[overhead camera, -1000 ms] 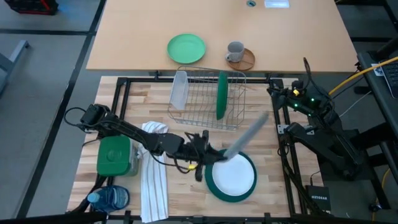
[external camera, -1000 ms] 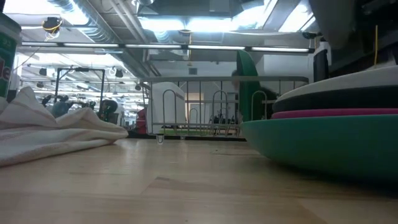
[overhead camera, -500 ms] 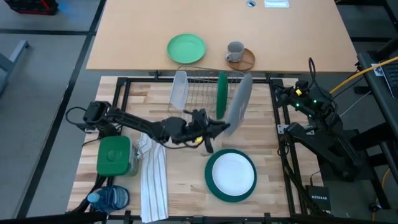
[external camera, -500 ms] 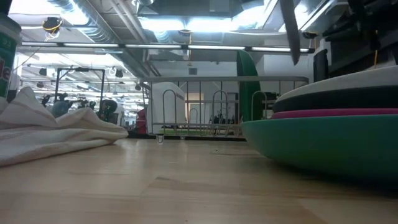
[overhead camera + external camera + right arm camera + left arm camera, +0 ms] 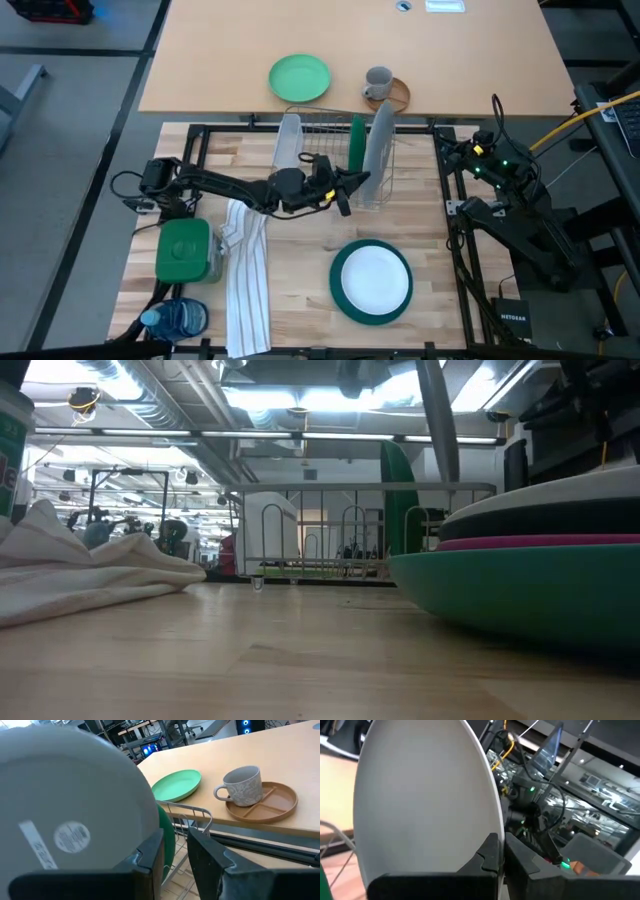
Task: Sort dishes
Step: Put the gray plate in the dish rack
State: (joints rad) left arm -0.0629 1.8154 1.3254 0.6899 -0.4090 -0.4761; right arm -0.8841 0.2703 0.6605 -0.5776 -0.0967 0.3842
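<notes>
Grey plate (image 5: pixel 382 150), clamped on edge in the left gripper (image 5: pixel 345 190), is now standing upright over the rack (image 5: pixel 325 192) beside the green plate (image 5: pixel 356 145), having swung up off the stack (image 5: pixel 372 281); slotting looks next, right gripper's grip unclear

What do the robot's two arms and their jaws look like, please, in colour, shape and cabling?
Both arms are dark, jointed and slim. The left arm carries a small yellow tag near its gripper, whose jaws are flat black bars in the wrist view. The right arm sits folded at the table's edge, with a small green light, black cables and a yellow cable nearby.
</notes>
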